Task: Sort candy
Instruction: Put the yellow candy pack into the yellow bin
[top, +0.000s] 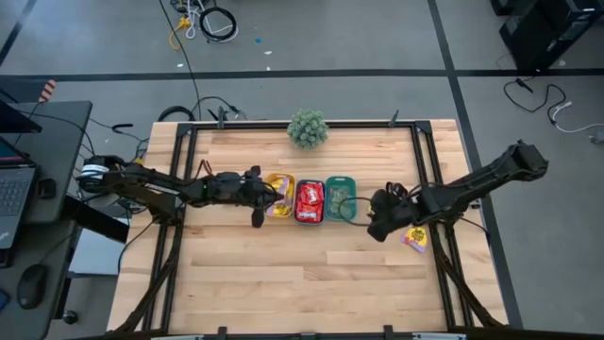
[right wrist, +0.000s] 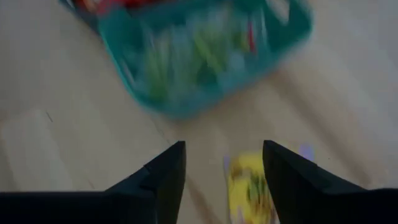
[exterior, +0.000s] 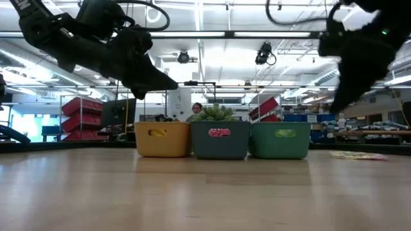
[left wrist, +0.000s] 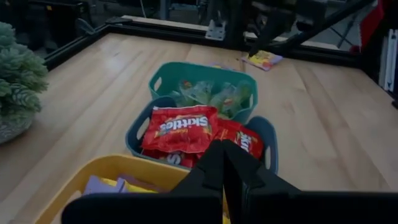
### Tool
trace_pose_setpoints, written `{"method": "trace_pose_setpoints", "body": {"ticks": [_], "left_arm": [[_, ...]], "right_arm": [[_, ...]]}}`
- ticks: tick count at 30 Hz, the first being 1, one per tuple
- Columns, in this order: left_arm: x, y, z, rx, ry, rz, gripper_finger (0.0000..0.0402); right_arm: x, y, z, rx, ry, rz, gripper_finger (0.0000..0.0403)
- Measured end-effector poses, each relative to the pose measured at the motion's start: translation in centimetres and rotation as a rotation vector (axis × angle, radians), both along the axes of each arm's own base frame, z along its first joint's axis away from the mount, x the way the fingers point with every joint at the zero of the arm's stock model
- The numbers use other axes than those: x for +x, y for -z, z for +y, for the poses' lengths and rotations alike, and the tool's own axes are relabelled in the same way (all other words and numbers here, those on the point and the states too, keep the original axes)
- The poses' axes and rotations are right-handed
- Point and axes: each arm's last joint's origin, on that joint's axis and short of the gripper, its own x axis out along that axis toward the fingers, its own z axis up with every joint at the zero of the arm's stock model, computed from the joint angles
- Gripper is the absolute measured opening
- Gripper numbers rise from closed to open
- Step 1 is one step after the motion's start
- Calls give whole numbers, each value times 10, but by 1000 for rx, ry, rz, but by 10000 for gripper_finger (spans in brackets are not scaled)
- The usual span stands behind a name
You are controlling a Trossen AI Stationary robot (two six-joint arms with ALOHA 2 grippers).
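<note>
Three trays stand in a row at mid-table: a yellow tray (top: 279, 195) with yellow packets (left wrist: 127, 185), a dark tray (top: 310, 201) piled with red packets (left wrist: 183, 127), and a teal tray (top: 340, 198) with pale green candy (left wrist: 211, 96). One yellow packet (top: 415, 238) lies flat on the table to the right of the trays. My left gripper (left wrist: 224, 163) is shut, holds nothing, and hovers over the yellow tray's left end (top: 262, 200). My right gripper (right wrist: 224, 158) is open and raised above the table, with the loose yellow packet (right wrist: 250, 186) showing between its fingers.
A spiky green plant ball (top: 308, 127) stands at the far edge behind the trays. The black table frame (top: 420, 142) runs along the sides. Bare wood (top: 302, 283) stretches from the trays to the near edge. A desk with a laptop sits off the table's left.
</note>
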Motion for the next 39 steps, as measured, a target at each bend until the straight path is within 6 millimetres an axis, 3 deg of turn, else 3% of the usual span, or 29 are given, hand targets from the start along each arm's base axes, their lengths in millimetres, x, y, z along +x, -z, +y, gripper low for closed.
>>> {"method": "trace_pose_setpoints", "body": {"ticks": [7,16,20,23,25,27,32,39], "left_arm": [[0,0,-1,16,23,4,1],[0,0,-2,1,75,2,1],[0,0,-2,1,75,1,1],[0,0,-2,-1,82,0,1],[0,0,-3,-8,89,-1,1],[0,0,-3,-10,92,-2,1],[-1,-3,-3,-9,92,-18,1],[-5,-18,-2,8,81,-85,2]], "right_arm": [[-11,24,10,82,89,251,205],[-12,62,12,39,97,456,172],[-10,67,13,20,84,478,137],[-8,69,13,16,68,473,83],[-6,69,13,20,67,467,33],[-7,70,12,0,58,462,10],[-7,59,10,-16,54,386,1],[2,12,13,47,36,163,0]]}}
